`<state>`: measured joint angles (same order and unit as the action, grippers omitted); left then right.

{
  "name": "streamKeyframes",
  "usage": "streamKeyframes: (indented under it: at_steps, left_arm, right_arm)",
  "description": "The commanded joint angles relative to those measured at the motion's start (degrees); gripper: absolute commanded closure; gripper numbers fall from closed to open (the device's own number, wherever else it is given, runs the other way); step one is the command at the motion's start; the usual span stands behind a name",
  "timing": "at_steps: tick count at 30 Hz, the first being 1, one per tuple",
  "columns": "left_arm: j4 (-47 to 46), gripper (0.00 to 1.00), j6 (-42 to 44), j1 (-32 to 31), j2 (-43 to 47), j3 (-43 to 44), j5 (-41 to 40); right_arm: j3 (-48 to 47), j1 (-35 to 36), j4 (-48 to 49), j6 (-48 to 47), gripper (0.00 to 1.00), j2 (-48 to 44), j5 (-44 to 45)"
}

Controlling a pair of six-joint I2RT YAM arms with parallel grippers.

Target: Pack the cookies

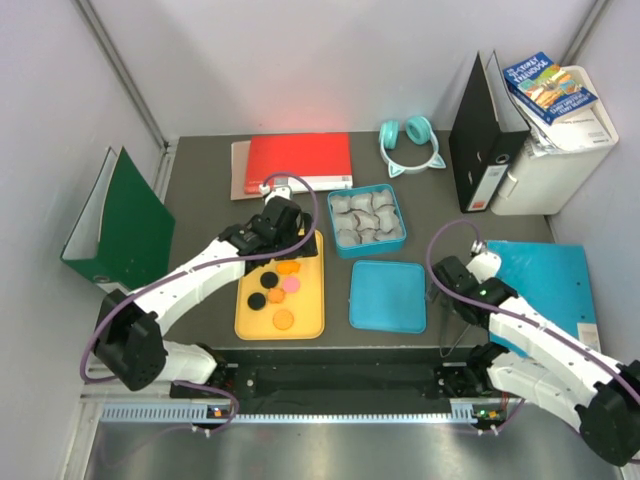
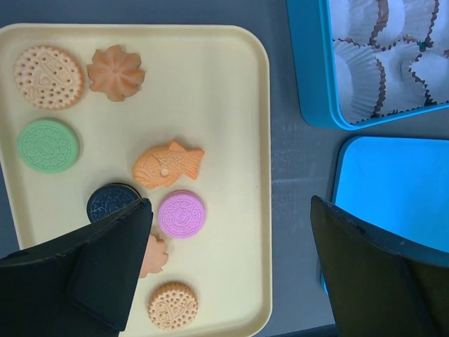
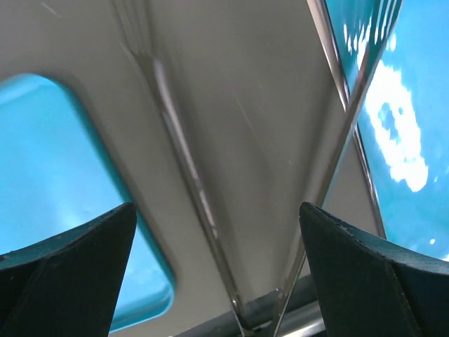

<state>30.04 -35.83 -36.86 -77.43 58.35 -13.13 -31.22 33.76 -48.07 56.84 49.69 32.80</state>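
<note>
Several cookies [image 2: 167,166] in orange, pink, green, black and tan lie on a yellow tray [image 2: 231,105]. A flower-shaped one is partly hidden behind my left finger. My left gripper [image 2: 230,203] hovers open over the tray's right side, holding nothing; from above it sits over the tray's far end [image 1: 280,225]. To the tray's right stands a teal tin [image 1: 366,189] filled with white paper cups [image 2: 365,77], and its teal lid [image 1: 388,295] lies in front. My right gripper [image 3: 217,207] hangs open and empty above metal tongs [image 3: 189,168] lying on the table.
The tongs lie between the teal lid [image 3: 63,175] and a blue folder [image 1: 545,275]. A red folder [image 1: 300,160], teal headphones [image 1: 410,145], a black binder [image 1: 480,140] and a white box [image 1: 555,160] line the back. A green binder [image 1: 125,225] stands at left.
</note>
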Motion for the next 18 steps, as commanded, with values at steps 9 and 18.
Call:
streamKeyframes:
  at_steps: [9, 18]
  left_arm:
    - [-3.6, 0.02, -1.9, -0.9, -0.7, -2.2, 0.1]
    - [-3.7, 0.02, -2.0, -1.0, -1.0, -2.9, 0.0]
  right_arm:
    - [3.7, -0.4, 1.7, 7.2, 0.01, 5.9, -3.4]
    - [4.1, -0.4, 4.0, 6.6, 0.17, 9.2, -3.8]
